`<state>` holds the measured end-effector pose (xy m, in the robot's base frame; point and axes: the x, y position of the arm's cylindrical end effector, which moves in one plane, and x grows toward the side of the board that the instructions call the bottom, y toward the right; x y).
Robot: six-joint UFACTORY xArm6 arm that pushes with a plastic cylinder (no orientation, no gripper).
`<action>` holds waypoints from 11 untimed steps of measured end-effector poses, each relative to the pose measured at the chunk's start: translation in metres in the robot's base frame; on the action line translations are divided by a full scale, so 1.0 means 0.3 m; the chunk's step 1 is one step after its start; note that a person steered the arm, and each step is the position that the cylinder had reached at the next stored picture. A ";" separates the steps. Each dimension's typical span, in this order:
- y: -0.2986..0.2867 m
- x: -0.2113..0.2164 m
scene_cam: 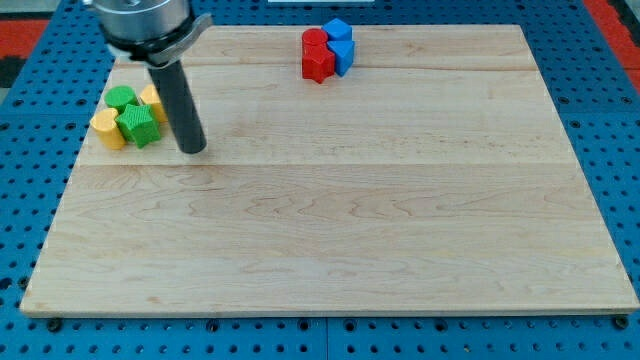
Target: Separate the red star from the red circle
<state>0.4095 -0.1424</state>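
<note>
Two red blocks, star [318, 66] and circle [315, 41], touch two blue blocks [342, 45]; my tip [193, 149], holding nothing, stands beside two green [131, 112] and two yellow blocks [108, 129].

Light wooden board [330, 230] in front of me, made of glued planks, grain running left-right. Under it, blue perforated base [610, 120] showing on all sides. Bit of red [610, 12] at view's top corners. Lighting even, soft, no hard shadows.

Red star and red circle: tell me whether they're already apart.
No. The red star touches the red circle, clustered with blue blocks.
</note>
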 end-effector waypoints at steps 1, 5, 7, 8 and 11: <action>0.078 -0.071; 0.067 -0.318; 0.067 -0.419; 0.067 -0.454; 0.188 -0.647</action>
<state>0.2155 -0.0862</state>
